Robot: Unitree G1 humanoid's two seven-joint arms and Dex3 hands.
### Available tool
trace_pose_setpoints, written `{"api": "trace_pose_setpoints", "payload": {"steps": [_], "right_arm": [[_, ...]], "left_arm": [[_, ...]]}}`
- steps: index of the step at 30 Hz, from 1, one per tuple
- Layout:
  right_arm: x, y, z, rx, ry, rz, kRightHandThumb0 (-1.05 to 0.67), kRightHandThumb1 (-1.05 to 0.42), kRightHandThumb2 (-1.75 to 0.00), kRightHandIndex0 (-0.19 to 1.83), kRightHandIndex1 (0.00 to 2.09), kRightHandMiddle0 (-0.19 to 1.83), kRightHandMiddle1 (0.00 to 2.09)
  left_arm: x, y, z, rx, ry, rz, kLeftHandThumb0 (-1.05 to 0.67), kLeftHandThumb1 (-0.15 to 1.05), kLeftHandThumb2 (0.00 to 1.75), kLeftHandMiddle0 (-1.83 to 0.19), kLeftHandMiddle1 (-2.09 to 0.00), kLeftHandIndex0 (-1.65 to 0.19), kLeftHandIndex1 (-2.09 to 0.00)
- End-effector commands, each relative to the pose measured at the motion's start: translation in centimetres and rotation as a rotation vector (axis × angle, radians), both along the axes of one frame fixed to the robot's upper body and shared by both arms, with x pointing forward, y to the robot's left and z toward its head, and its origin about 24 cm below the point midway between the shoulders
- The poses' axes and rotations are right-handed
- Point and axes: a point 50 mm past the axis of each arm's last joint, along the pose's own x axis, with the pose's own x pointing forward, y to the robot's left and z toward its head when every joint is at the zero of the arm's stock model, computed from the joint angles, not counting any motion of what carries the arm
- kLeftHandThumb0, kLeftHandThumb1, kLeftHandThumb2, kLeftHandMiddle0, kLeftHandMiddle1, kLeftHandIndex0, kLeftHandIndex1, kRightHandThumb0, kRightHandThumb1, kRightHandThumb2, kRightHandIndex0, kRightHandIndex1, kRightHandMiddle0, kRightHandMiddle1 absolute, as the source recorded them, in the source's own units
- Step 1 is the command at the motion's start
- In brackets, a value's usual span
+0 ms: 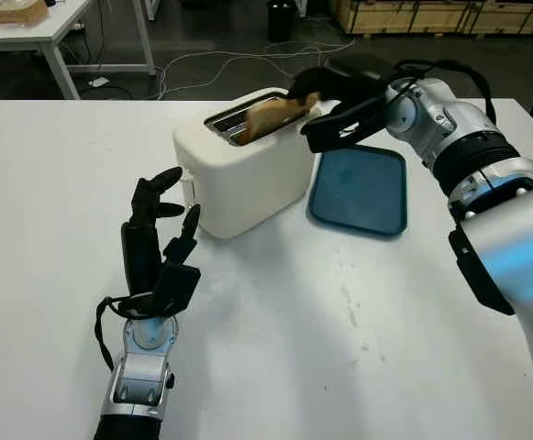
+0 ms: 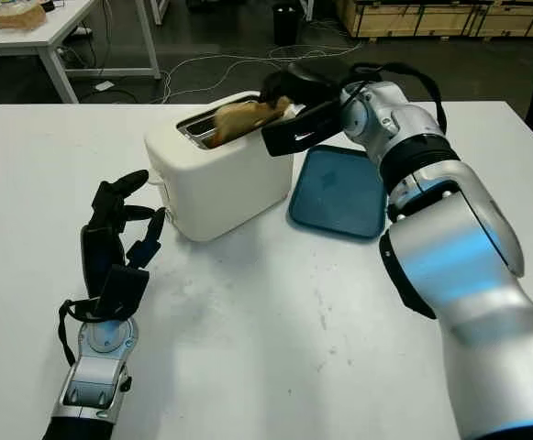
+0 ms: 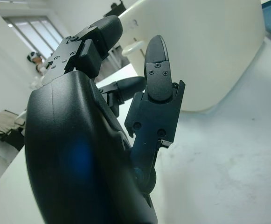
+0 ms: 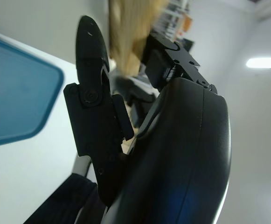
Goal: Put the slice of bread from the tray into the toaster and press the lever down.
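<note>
The tan slice of bread (image 1: 280,114) is being let go by the right hand (image 1: 335,105), tilted, its long axis along the slot of the cream plastic toaster (image 1: 243,165), lower end inside. The left hand (image 1: 161,243), open, is held beside the toaster, with the blue rectangular tray (image 1: 362,192) alongside.

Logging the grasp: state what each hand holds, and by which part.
The right hand is letting go of the bread slice at its tray-side end, over the toaster slot. The left hand is open, holding nothing.

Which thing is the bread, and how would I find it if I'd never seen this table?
Start at the big white table and find the cream toaster near its middle, left of the blue tray. Look at the toaster's top slot, where the black right hand reaches in. The slice of bread is the golden-brown piece between that hand's opening fingers, half inside the slot.
</note>
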Motion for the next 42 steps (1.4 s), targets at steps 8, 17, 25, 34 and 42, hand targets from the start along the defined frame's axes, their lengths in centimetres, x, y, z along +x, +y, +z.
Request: {"api": "trace_pose_setpoints", "payload": {"steps": [8, 17, 25, 34, 42], "right_arm": [[-1.2, -2.8, 1.3, 0.103, -0.465, 0.013, -0.76, -0.92, -0.49, 0.0, 0.23, 0.13, 0.04], [-3.4, -5.1, -7.7, 0.55, -0.25, -0.064, -0.64, -0.92, -0.35, 0.17, 0.27, 0.31, 0.05], [-7.3, -5.4, -14.2, 0.993, -0.161, -0.132, -0.49, -0.92, -0.37, 0.85, 0.48, 0.78, 0.06], [-10.2, -4.9, -15.4, 1.023, -0.319, -0.146, -0.45, -0.92, -0.29, 0.93, 0.39, 0.93, 0.04], [-11.5, -4.9, -15.1, 0.991, -0.429, -0.124, -0.45, -0.92, -0.27, 0.84, 0.78, 1.02, 0.02]], "left_arm": [[-0.1, 0.1, 0.1, 0.01, -0.01, 0.006, -0.31, 0.92, 0.36, -0.16, -1.53, -0.28, -0.75], [0.0, 0.2, 0.4, 0.027, -0.022, -0.007, -0.29, 0.92, 0.36, -0.16, -1.53, -0.28, -0.75], [0.1, 2.0, 2.6, 0.201, -0.08, 0.042, -0.32, 0.92, 0.33, -0.27, -1.39, -0.48, -0.65], [1.0, 3.9, 5.6, 0.428, -0.15, 0.106, -0.24, 0.92, 0.24, -0.44, -1.21, -0.72, -0.41], [2.2, 5.5, 8.1, 0.622, -0.206, 0.11, -0.14, 0.92, 0.17, -0.65, -1.34, -0.93, -0.35]]}}
